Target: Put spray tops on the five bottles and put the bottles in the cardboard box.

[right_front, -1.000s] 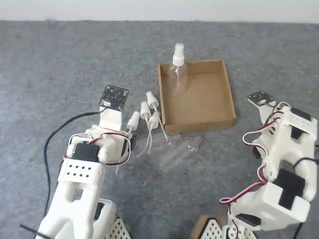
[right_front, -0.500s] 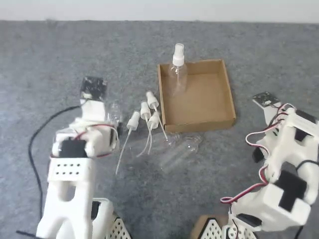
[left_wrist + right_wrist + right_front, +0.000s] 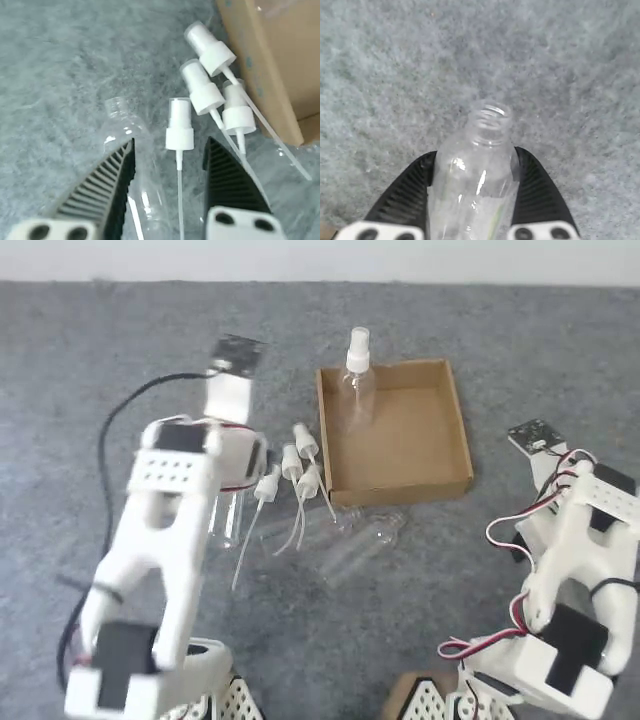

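My left gripper (image 3: 170, 145) is open just above the carpet. Between its jaws lies a white spray top (image 3: 179, 132), and an uncapped clear bottle (image 3: 125, 125) lies partly under one jaw. Three more spray tops (image 3: 207, 50) lie beside the cardboard box (image 3: 270, 60). From above, that bottle (image 3: 228, 517) shows beneath the left arm (image 3: 180, 480), left of the tops (image 3: 291, 462). The box (image 3: 455, 420) holds one upright bottle with a spray top (image 3: 357, 390). My right gripper (image 3: 475, 160) is shut on an uncapped clear bottle (image 3: 487, 150) over bare carpet.
More clear bottles (image 3: 360, 537) lie on the grey carpet in front of the box. The right arm (image 3: 580, 530) stands to the right of the box. Open carpet stretches behind and to the left of the left arm.
The left arm swung out to the left, then stretched forward over the spray tops; the bottle beside it now shows its lower end, not its neck. The right arm shifted slightly.
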